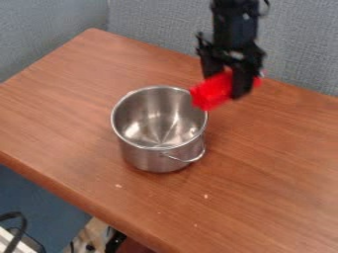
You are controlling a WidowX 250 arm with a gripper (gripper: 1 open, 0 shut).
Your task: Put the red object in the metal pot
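Observation:
The red object hangs in the air just above the right rim of the metal pot, pinched from above by my gripper, which is shut on it. The block points down and to the left, its lower end close over the pot's edge. The shiny pot stands upright near the middle of the wooden table, its thin wire handle at the front right. Nothing shows inside the pot.
My black arm comes down from the top right. The table's front edge runs diagonally from the left to the bottom right, with floor clutter below it. A grey-blue wall lies behind.

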